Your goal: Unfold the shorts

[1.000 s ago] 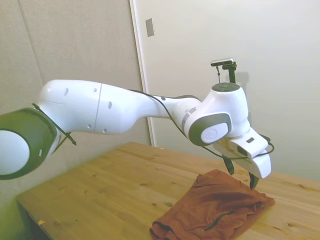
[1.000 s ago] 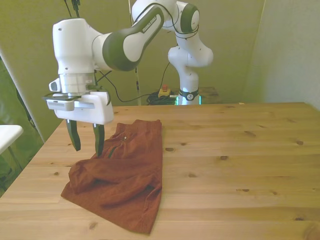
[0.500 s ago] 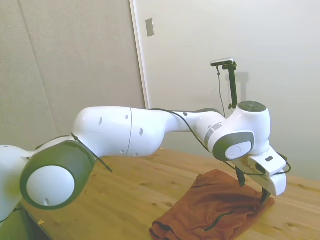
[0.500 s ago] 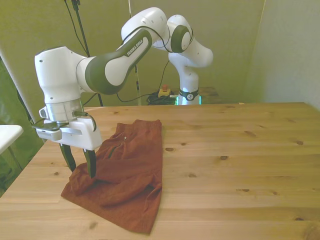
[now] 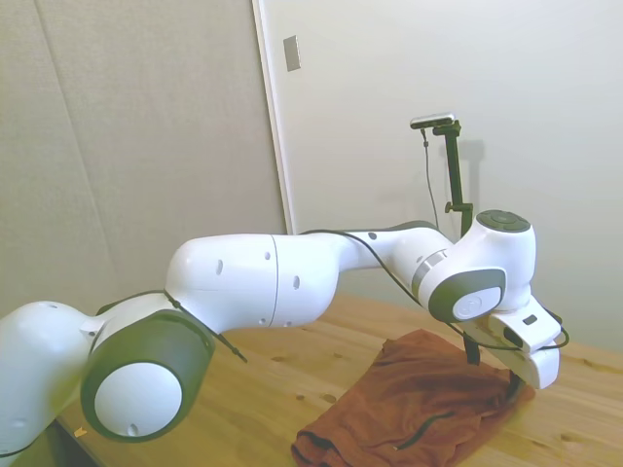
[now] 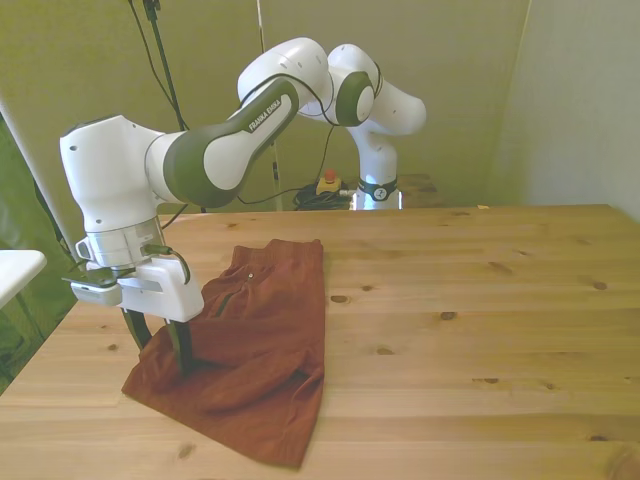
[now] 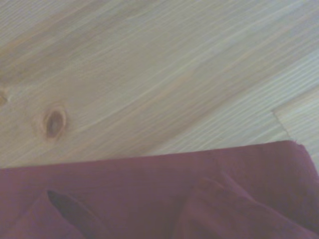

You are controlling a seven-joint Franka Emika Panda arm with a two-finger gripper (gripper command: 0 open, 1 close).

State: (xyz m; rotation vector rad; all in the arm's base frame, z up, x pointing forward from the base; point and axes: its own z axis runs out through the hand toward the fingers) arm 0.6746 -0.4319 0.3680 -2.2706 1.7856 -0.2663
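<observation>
On the desk, near the front view's left edge, my jaws are down at the shorts. They stand apart w/ a moderate gap, approx. a finger's own width or a bit more, not wide. Both dark fingers reach down to the cloth at its corner nearest the front view's left; tips look to be touching or pressing the fabric, but can't tell if any fold sits between them. No cloth is lifted; it all lies flat on the wood.

Shorts: rust-orange, folded over, lying on the front view's left half of the desk, running from mid-desk toward the near edge. Dark pocket slit shows on the upper layer, w/ a small light dot near the far end. Side view shows the shorts w/ the dark slit facing the camera and my jaws at the far corner.

Hard to see: in the side view my white hand body covers most of the fingers, so only dark stubs show. Wrist view is soft-focus: a straight cloth edge of the shorts w/ wrinkles, bare wood beyond w/ a knot. Lower edge of the shorts is cut off in the side view.
</observation>
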